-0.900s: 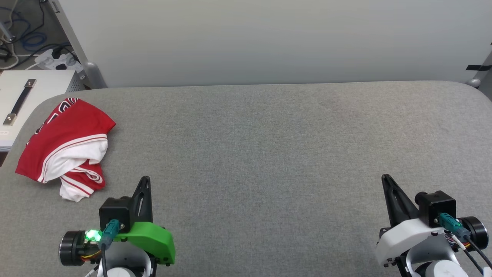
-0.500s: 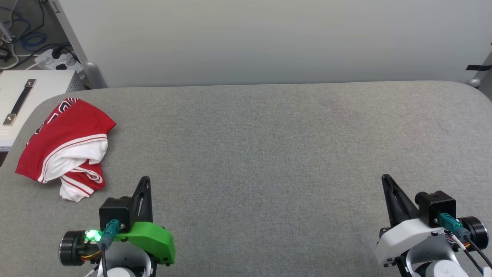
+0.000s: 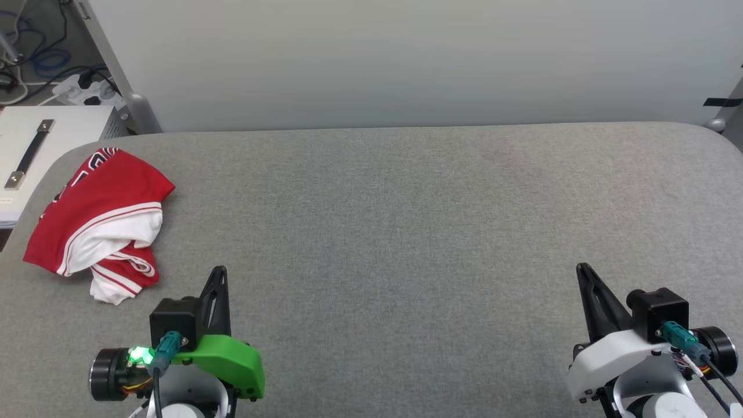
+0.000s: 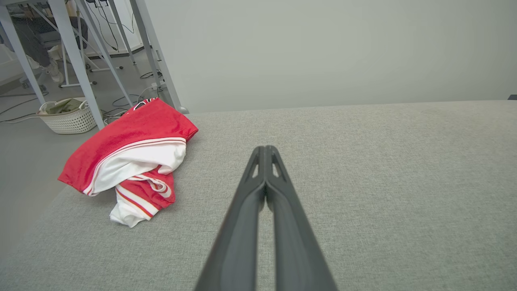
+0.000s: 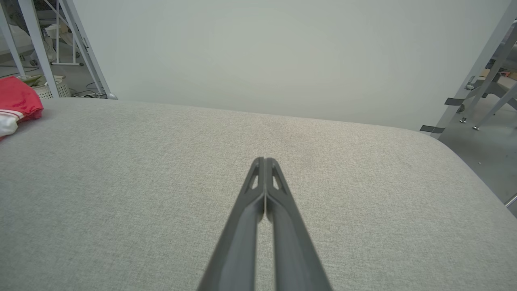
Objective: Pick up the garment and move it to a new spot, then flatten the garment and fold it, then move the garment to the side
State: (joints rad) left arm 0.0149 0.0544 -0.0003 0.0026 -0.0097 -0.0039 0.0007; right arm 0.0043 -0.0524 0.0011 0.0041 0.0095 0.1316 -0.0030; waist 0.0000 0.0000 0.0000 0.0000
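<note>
Zero movement over the last second: the head view matches the earlier frames. The garment (image 3: 98,223) sits in the same crumpled heap at the left edge of the frame, near the far-left corner of the grey surface (image 3: 406,232). The left gripper (image 3: 219,271) at lower left and the right gripper (image 3: 582,268) at lower right are both parked, fingers pressed together, holding nothing.

My read is that the task hasn't started. Pick-up is the step in hand; flatten, fold and move-aside are all pending. The left gripper is the nearer one, with the garment up and left of it and not touching.

View differences:
- Head view gives the layout: both grippers and a white cabinet (image 3: 35,151) just past the garment's corner.
- Left wrist view shows the heap side-on: red panel on top, white sleeve bunched under it, striped trim in front. A basket (image 4: 68,117) stands on the floor behind.
- Right wrist view has a red-and-white sliver of the garment at its far left edge, so the right gripper is well apart from it.
</note>
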